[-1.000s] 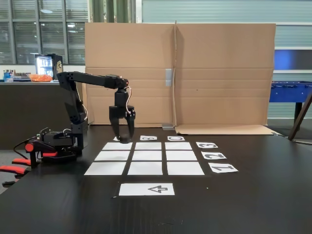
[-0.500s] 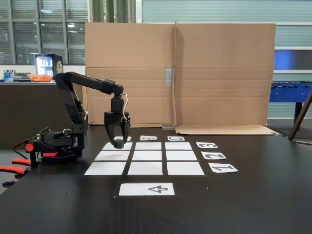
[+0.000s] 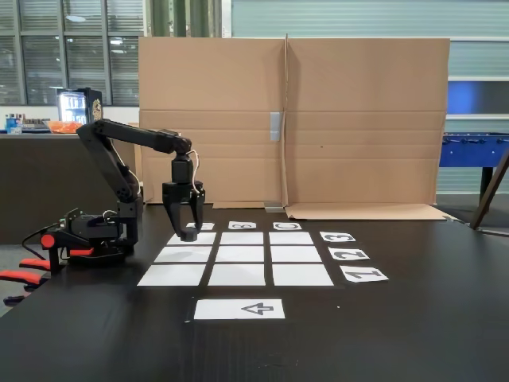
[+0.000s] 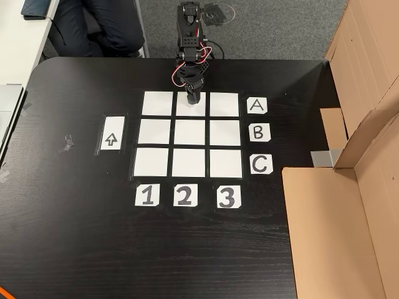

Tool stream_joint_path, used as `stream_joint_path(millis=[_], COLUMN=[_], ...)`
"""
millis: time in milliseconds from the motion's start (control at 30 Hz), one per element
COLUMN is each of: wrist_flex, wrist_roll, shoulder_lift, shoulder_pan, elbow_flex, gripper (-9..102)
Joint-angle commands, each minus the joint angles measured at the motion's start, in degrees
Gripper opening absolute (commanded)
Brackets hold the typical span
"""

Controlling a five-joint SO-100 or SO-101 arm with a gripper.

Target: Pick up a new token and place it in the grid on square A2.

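Black table (image 4: 75,249) backed by a folded brown cardboard screen (image 3: 358,127), holding a three-by-three grid of blank white paper rectangles (image 4: 191,134)
The black two-finger gripper (image 3: 188,235) points down over the blank white rectangle in row A, column 2 (image 4: 181,106), fingers closed around a small black round token (image 3: 188,235) just above that paper; a white arrow sheet (image 4: 113,133) lies beside the grid
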Motion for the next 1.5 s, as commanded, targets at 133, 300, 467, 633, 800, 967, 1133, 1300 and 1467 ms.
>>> stream_joint_path(millis=[133,300,467,633,800,967,1133,1300,1467], wrist_flex=[-1.05,-1.32,-2.99,-3.6,-3.96,-5.54,-7.21,-8.7,-9.23], wrist_roll=[-2.29,-4.04,-5.45,-6.06,-6.15,-6.59,-7.12,-7.91,-8.09], shoulder_lift=[3.52,5.8,8.17,13.36,13.45,13.62,13.71,13.71,13.8], shoulder_pan=[-0.44,-1.93,-2.55,-1.67,-0.44,0.35,1.14,1.85,2.2], elbow_flex=[1.93,3.52,6.42,9.14,9.67,11.43,13.45,15.29,16.0], gripper=[8,8,8,8,8,8,8,8,8])
